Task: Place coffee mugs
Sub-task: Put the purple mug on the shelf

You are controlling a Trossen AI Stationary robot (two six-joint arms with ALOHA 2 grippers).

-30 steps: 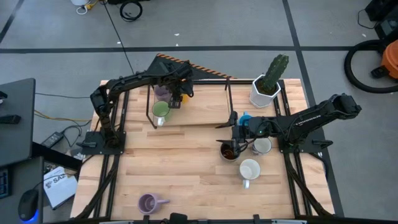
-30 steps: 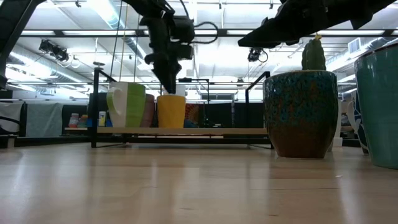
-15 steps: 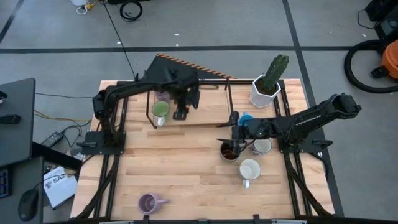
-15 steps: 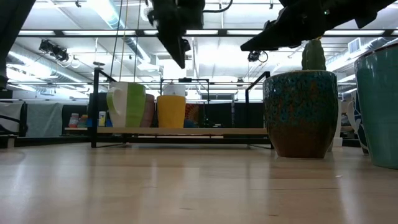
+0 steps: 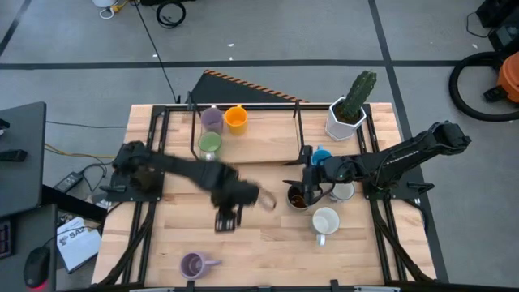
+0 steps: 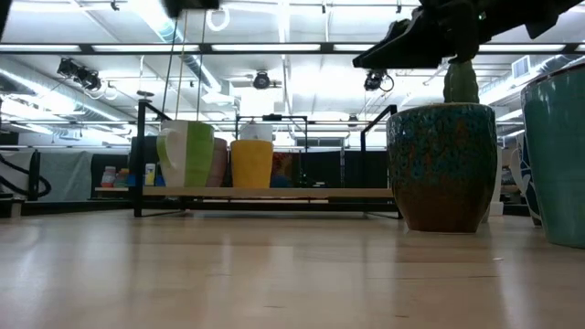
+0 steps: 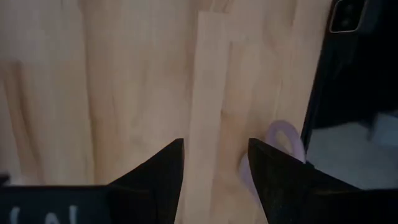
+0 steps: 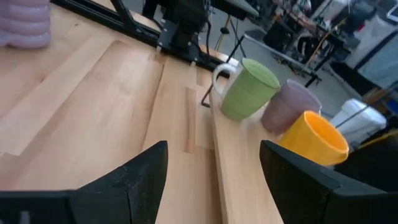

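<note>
Mugs, green (image 5: 209,143), purple (image 5: 212,119) and orange (image 5: 235,118), sit on tabletop rack; left gripper (image 5: 227,219) apart, empty, mid-tabletop; right gripper (image 5: 302,195) apart over brown mug (image 5: 298,199).

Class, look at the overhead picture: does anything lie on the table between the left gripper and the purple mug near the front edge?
Nothing visible does. The open left gripper hangs over bare wood, and only bare boards separate it from the purple mug.
</note>
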